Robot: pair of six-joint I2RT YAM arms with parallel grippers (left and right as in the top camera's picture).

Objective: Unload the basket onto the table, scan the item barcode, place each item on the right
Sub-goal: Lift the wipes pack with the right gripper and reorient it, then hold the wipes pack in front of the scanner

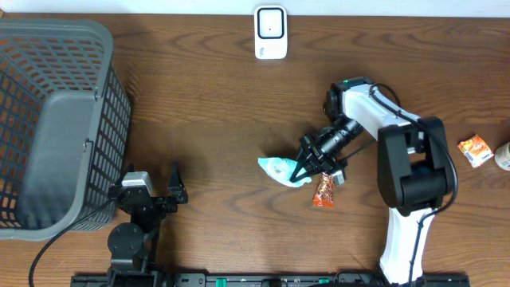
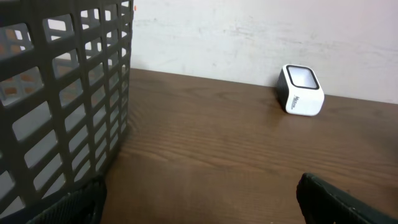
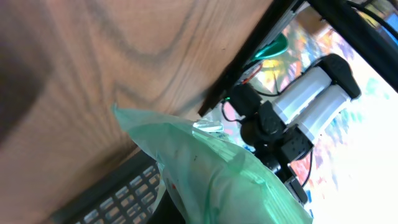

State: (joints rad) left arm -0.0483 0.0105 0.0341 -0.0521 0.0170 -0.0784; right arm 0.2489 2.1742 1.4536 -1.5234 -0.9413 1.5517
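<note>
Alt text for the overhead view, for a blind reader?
The right gripper is shut on a light green packet in the middle, an orange packet beside it. The left gripper sits open near a grey basket; a white scanner stands farther back.

The wooden table [image 1: 215, 104] carries a grey basket [image 1: 119, 96] at left, a white scanner [image 1: 270, 32] at top centre, an orange sachet [image 1: 323, 191] right of centre and a small orange box [image 1: 474, 149] at far right.

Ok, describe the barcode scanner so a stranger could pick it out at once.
Start at the big grey mesh basket on the left, then follow the far edge of the table to its middle. The scanner stands there alone. It is the only small white box with a dark-framed window, unlike the soft teal packet and orange packet.
</note>
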